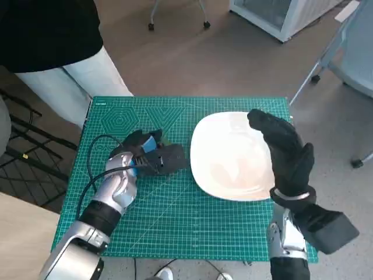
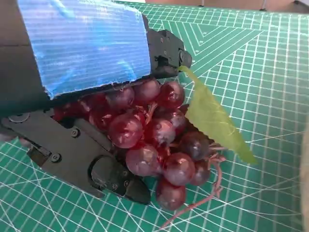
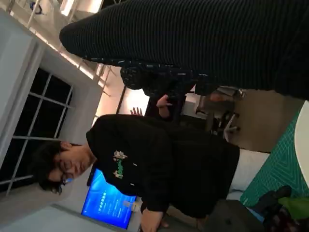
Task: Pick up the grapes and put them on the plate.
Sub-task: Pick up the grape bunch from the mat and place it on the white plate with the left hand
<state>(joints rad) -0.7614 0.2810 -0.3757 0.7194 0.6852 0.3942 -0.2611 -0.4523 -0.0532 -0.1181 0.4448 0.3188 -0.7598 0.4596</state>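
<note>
Left wrist view: left hand point(image 2: 91, 96) grips the red grape bunch point(image 2: 154, 140) on the cutting mat point(image 2: 270, 58). Right hand point(image 1: 285, 151) hovers empty, fingers apart. Transfer to the white plate point(image 1: 227, 169) remains.

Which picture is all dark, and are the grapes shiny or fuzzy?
The right wrist view is darkest: the gloved right hand shades its top, with bright lamps behind a person. In the left wrist view the grapes look sharp, with small white glints, held by the left hand.
</note>
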